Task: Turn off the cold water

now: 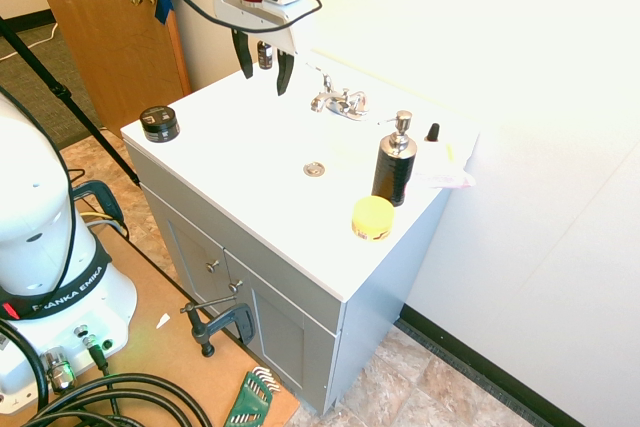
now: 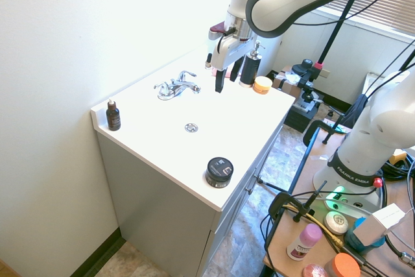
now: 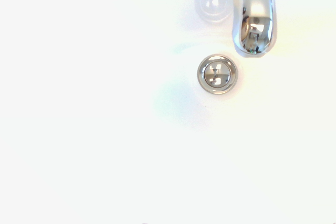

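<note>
Gripper upper left of centre in first exterior view, fingers parted, nothing between them, hanging above white countertop. Chrome faucet just above centre there; left of centre in second exterior view, apart from gripper. Spout near drain in wrist view, upper right. No stream visible from spout, though wrist view is washed out, so hard to be sure. Black soap bottle right of centre in first exterior view, yellow jar just below it. Black jar toward left, dark dropper bottle left in second exterior view.
</note>
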